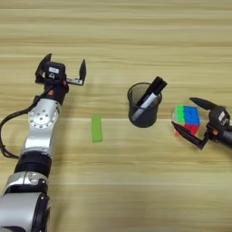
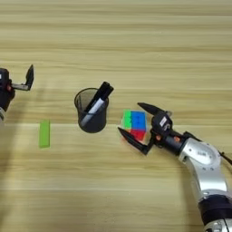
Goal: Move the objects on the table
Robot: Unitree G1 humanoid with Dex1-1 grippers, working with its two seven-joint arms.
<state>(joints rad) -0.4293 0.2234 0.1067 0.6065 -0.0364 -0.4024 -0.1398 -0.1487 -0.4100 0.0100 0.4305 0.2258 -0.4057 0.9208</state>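
- Right gripper point(image 2: 135, 126) is sitting wide open, fingers straddling the puzzle cube point(image 2: 135, 123), gripping nothing yet.
- Cube is lying right of the pen cup point(image 2: 91, 116), nearest this arm.
- Left gripper point(image 1: 64, 69) is idling open, far-left.

No readable txt, brand or nr anywhere. Small white label point(image 1: 55, 70) sits on top of the black left gripper point(image 1: 64, 66), but its print is too small to make out.
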